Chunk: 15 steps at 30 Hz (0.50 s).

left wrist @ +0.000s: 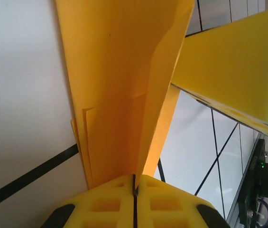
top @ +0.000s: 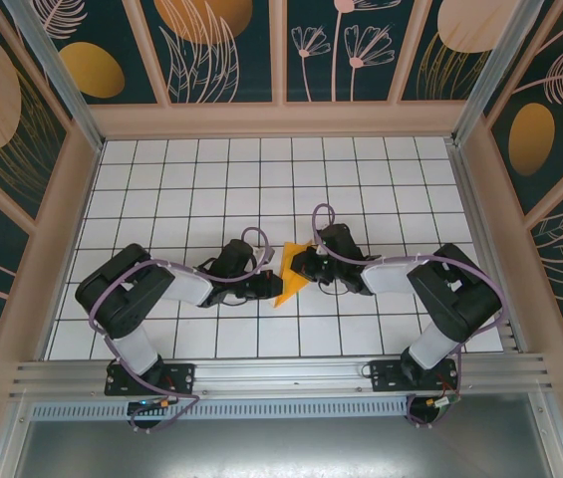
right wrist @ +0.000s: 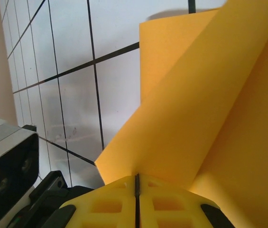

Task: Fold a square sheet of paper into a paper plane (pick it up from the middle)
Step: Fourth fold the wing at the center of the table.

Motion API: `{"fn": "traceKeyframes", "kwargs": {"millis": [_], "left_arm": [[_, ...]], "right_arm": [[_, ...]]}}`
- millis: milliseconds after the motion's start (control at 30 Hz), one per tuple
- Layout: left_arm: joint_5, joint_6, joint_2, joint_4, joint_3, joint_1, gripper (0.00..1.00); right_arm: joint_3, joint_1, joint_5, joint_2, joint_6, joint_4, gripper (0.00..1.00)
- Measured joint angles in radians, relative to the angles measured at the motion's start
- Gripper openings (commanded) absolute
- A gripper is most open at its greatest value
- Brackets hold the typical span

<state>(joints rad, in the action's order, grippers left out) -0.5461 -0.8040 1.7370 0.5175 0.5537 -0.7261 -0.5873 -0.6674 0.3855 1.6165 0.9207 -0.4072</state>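
The square sheet of paper [top: 289, 278] is orange-yellow and folded into a slim, pointed, layered shape like a paper plane. It is held just above the white grid table between the two grippers. My left gripper [top: 269, 284] is at its left side. In the left wrist view its yellow jaws [left wrist: 134, 184] are shut on a fold of the paper [left wrist: 119, 95], with several layers fanning away. My right gripper [top: 302, 266] is at the paper's upper right. In the right wrist view it [right wrist: 136, 180] is shut on a flap edge of the paper [right wrist: 209, 104].
The white gridded table [top: 211, 179] has patterned walls on three sides and an aluminium rail [top: 281, 376] at the near edge. The two wrists sit close together: the left arm's camera block [right wrist: 5, 173] is beside the right gripper.
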Motion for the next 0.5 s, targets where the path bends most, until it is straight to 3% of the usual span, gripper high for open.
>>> {"fn": "traceKeyframes", "kwargs": {"millis": [200, 500], "left_arm": [[-0.014, -0.014, 0.007, 0.011, 0.003, 0.003, 0.11], [-0.026, -0.012, -0.004, 0.009, 0.011, -0.001, 0.28]], "right_arm": [[0.000, 0.005, 0.006, 0.005, 0.002, -0.014, 0.11], [0.000, 0.014, 0.006, 0.039, 0.003, -0.017, 0.11]]}}
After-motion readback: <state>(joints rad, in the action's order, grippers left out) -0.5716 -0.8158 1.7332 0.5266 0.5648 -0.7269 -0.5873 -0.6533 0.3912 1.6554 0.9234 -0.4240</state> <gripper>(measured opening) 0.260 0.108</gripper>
